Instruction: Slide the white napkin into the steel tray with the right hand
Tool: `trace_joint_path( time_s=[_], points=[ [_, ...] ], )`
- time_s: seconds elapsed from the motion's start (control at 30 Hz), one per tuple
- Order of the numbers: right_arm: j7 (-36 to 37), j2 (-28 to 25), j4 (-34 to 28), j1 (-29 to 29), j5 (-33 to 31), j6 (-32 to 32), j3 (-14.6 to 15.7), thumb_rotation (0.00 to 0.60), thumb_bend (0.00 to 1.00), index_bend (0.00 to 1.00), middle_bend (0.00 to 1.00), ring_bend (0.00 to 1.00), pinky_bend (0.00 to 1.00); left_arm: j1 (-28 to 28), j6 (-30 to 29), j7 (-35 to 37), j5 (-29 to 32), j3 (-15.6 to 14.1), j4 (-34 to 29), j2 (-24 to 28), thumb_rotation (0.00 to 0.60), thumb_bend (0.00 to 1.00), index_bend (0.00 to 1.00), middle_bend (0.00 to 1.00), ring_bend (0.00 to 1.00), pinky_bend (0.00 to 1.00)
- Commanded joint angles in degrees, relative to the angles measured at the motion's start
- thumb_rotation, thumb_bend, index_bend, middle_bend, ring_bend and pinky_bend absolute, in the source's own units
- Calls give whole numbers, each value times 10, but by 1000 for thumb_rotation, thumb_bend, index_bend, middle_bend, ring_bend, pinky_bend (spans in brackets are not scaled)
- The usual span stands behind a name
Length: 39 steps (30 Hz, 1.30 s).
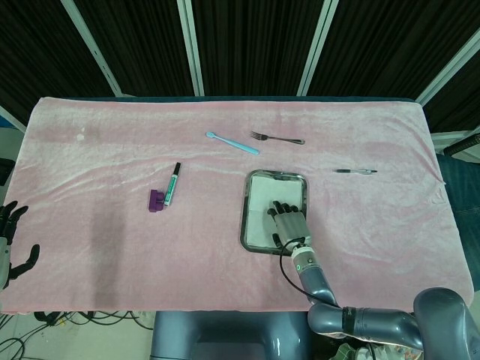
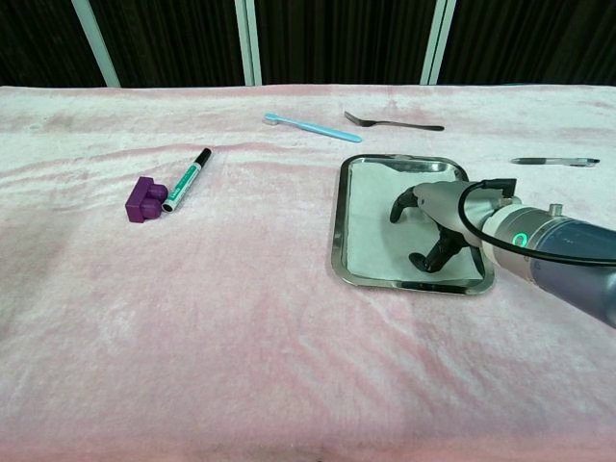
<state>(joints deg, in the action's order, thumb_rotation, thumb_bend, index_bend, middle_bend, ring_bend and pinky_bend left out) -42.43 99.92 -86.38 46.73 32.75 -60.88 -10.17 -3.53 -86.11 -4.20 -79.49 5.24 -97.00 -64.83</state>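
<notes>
Right hand [image 2: 435, 223] is shown palm-down with fingers spread, pressed on the white napkin [image 2: 377, 223], which lies flat inside the steel tray [image 2: 336, 231], at about 4 o'clock from table centre. Nothing is gripped. The napkin is judged light, thin and easily wrinkled, best dragged under flat fingertip pressure near its middle, not pinched at an edge.

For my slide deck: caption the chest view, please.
Right hand rests on the white napkin inside the steel tray.
</notes>
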Motion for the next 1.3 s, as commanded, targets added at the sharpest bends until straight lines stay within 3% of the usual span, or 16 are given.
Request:
trace_joint_path(
  time_s=[0.03, 0.53, 0.9, 1.1, 1.3],
  points=[
    [-2, 3, 1, 1, -3, -3, -1, 600, 375, 252, 91, 130, 169, 0, 0, 0, 1, 0, 0, 0, 600, 395, 119, 36, 0, 0],
    [-11, 11, 3, 1, -9, -29, -6, 600, 375, 253, 92, 130, 169, 0, 1, 2, 1, 0, 1, 1, 600, 396, 119, 37, 0, 0],
    [12, -8, -31, -10, 16, -41, -14, 600, 375, 252, 91, 129, 168, 0, 0, 0, 0, 0, 2, -1, 600, 395, 118, 36, 0, 0],
    [34, -67, -89, -36, 70, -77, -9, 600, 321, 238, 83, 124, 168, 0, -2, 2, -1, 0, 3, -1, 600, 396, 118, 36, 0, 0],
    [117, -185, -139, -107, 169, -96, 43, 600, 269, 135, 53, 111, 167, 2, -8, 7, -7, 1, 3, -1, 600, 396, 118, 36, 0, 0]
  ],
)
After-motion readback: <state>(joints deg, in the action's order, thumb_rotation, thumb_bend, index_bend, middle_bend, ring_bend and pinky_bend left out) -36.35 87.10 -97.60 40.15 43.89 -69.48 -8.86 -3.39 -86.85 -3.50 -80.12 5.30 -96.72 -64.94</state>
